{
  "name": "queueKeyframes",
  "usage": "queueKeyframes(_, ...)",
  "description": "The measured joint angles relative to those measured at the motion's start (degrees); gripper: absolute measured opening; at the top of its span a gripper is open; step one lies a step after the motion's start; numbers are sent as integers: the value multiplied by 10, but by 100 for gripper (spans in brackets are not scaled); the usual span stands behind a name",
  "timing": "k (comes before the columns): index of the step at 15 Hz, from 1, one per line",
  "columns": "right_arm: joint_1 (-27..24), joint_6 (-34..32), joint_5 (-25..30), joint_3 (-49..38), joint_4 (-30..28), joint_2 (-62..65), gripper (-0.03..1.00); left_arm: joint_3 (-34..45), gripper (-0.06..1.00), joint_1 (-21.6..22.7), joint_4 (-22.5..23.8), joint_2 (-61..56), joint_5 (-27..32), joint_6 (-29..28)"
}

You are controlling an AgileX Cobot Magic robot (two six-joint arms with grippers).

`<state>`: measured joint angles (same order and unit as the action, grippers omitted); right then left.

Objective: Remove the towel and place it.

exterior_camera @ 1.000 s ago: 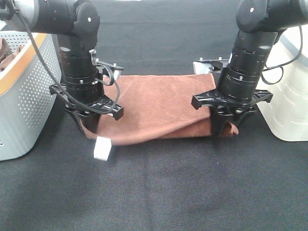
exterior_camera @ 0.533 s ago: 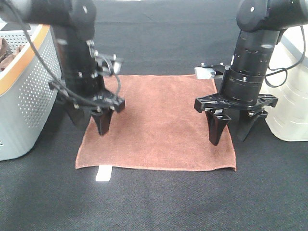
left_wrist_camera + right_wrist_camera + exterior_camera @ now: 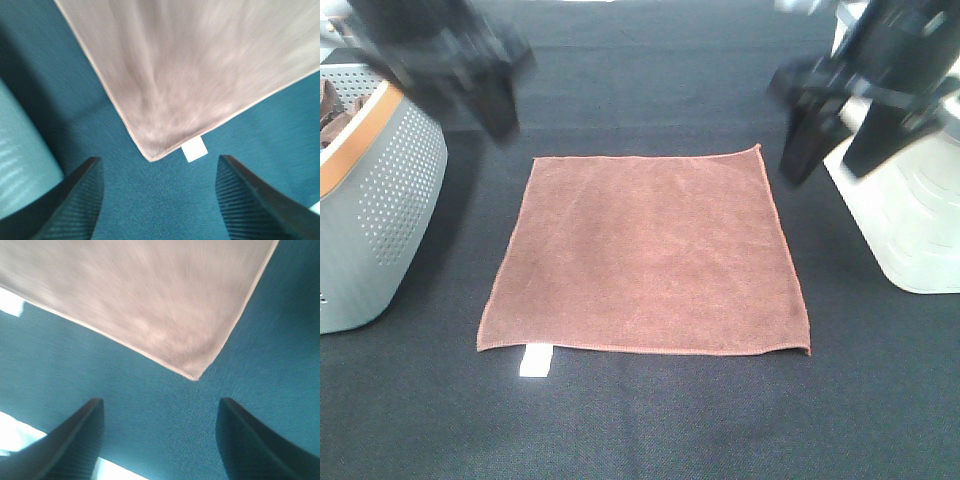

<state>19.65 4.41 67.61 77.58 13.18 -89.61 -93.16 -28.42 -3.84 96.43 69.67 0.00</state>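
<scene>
We see the reddish-brown square microfibre towel (image 3: 645, 255) spread flat on the black worktop (image 3: 650, 420), both claws gaping, empty: left claw (image 3: 159, 200), right claw (image 3: 159, 440).

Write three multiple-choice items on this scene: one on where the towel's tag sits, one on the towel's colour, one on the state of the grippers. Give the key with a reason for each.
1. Where is the white tag on the towel?
A. on the near edge, by the corner toward the grey basket
B. on the far edge, by the white bin
C. in the middle of the cloth

2. What colour is the towel?
A. blue
B. reddish-brown
C. yellow

3. How are the left gripper and right gripper?
A. both shut on the towel
B. one shut on the tag
C. both open, holding nothing

Key: 1 A, the tag sticks out from the near hem at the basket-side corner. 2 B, the overhead view shows reddish-brown cloth. 3 C, each wrist view shows spread fingers above the black cloth-covered table with nothing between them.
</scene>
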Motion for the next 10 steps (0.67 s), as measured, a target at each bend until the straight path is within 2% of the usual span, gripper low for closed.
queueKeyframes(3, 0, 5, 14, -2, 0, 52, 62, 10, 62, 0, 0, -65, -1, 0)
queueKeyframes(5, 0, 10, 18, -19, -4, 110, 62, 56, 62, 0, 2, -139, -1, -9)
queueKeyframes(8, 0, 13, 19, -109, -7, 216, 62, 208, 62, 0, 11, -275, 0, -30)
queueKeyframes(10, 0, 13, 19, -205, -8, 295, 62, 310, 62, 0, 29, -353, -1, -42)
